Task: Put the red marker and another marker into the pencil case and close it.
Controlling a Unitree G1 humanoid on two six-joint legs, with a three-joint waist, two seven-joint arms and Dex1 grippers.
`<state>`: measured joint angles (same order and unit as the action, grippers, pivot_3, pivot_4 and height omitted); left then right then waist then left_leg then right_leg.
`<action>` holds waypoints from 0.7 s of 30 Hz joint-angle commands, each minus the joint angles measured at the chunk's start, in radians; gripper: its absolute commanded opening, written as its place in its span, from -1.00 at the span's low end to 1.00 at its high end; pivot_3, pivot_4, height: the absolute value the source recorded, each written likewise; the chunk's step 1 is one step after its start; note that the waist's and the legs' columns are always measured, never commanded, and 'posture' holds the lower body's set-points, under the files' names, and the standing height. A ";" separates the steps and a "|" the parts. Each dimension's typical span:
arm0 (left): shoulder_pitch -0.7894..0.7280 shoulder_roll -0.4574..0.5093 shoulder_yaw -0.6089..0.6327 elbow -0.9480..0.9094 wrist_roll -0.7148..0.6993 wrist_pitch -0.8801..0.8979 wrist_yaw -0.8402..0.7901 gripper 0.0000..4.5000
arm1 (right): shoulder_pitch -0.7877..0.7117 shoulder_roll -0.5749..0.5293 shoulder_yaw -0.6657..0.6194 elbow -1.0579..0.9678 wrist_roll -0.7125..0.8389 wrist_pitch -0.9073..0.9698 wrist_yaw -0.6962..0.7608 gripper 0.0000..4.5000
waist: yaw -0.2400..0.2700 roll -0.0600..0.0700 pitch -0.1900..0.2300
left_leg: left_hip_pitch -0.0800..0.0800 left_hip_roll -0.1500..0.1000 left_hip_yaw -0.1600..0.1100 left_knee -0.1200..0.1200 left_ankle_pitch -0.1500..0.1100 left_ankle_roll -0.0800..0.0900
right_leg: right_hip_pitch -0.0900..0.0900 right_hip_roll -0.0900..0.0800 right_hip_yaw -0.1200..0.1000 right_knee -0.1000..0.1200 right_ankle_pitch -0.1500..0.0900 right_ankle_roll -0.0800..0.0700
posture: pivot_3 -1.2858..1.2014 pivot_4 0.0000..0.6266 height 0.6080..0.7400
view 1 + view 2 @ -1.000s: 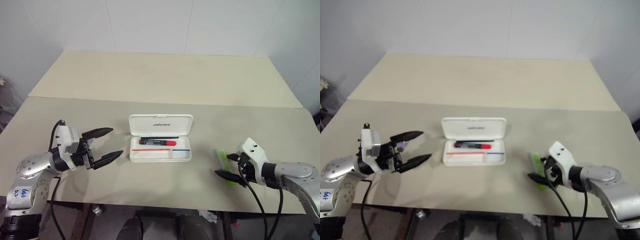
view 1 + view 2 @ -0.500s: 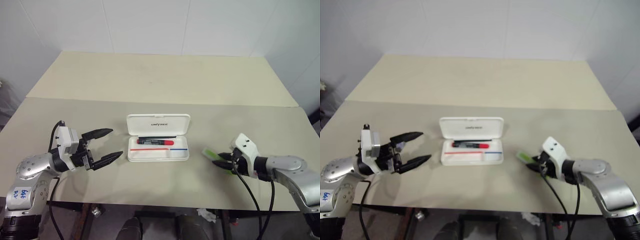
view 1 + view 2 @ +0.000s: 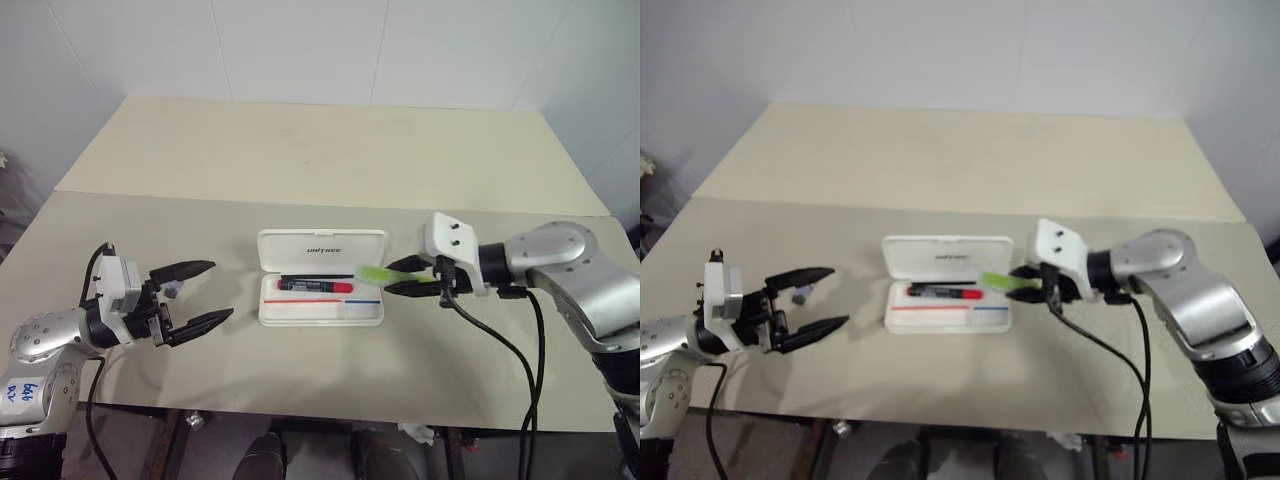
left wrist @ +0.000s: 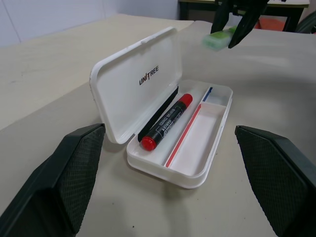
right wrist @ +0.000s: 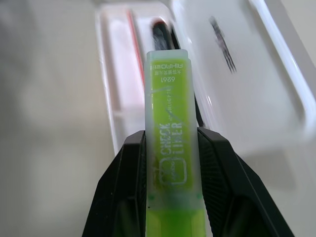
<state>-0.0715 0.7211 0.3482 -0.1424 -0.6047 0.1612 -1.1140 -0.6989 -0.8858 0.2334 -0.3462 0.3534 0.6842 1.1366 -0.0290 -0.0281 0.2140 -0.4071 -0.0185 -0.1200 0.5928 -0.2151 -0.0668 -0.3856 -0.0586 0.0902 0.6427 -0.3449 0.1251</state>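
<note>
Red marker (image 3: 316,286) already lies in the open pencil case (image 3: 321,312); right gripper (image 3: 408,277) grasps the green marker (image 3: 375,273) above its right end, left gripper (image 3: 205,292) splayed empty, lid unclosed.

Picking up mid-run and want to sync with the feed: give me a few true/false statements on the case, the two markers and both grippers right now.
1. The pencil case lies open on the table, lid up. True.
2. The red marker lies on the table outside the case. False: it lies inside the case's tray.
3. The right gripper is shut on the green marker. True.
4. The green marker already rests in the tray. False: it is held in the air at the case's right end.
5. The left gripper is shut on the lid. False: it is open, holds nothing and stands apart to the case's left.
</note>
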 commanded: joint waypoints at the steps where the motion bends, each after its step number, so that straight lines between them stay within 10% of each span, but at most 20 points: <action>1: 0.026 0.003 0.035 -0.039 -0.014 -0.013 0.010 1.00 | -0.061 0.038 0.056 -0.054 -0.004 0.009 0.026 -0.52 | -0.003 0.000 0.000 | 0.000 0.000 0.000 0.000 0.000 0.000 | 0.000 0.000 0.000 0.000 0.000 0.000 | 0.03 -0.52 1.00; 21: 0.194 0.028 0.174 -0.095 -0.032 -0.031 -0.003 1.00 | -0.243 0.378 0.335 0.029 -0.189 0.030 -0.049 -0.52 | -0.003 0.000 0.000 | -0.002 0.001 0.000 -0.001 0.000 -0.002 | -0.006 -0.002 0.001 0.004 0.000 -0.001 | 0.03 -0.52 1.00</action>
<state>0.1165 0.7317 0.4867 -0.2071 -0.6256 0.1495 -1.1144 -0.9239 -0.5190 0.5637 -0.3086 0.1790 0.7210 1.0988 -0.0320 -0.0284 0.2137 -0.4095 -0.0173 -0.1199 0.5922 -0.2151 -0.0687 -0.3915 -0.0604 0.0908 0.6467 -0.3453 0.1239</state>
